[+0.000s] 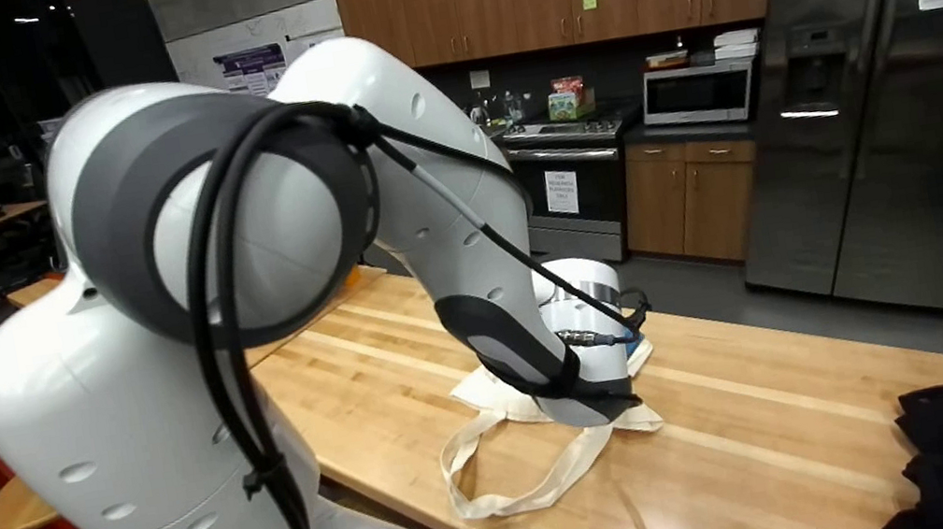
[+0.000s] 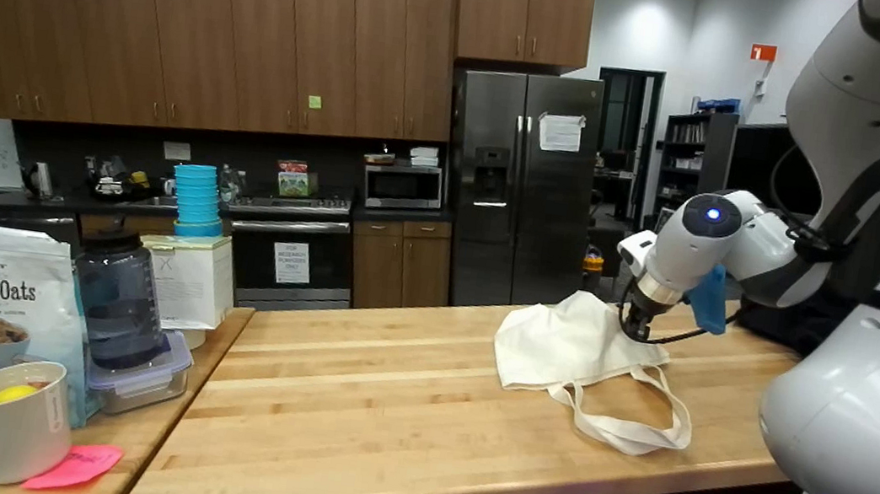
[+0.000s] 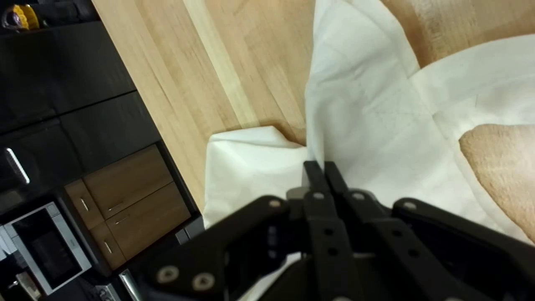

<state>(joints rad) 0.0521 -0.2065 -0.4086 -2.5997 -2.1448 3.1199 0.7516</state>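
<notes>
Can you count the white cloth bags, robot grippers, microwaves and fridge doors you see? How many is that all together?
White cloth bag: 1
Gripper: 1, pinching that bag
Microwave: 1
Fridge doors: 2, side by side
Total: 5, counting each thing only once across the views
</notes>
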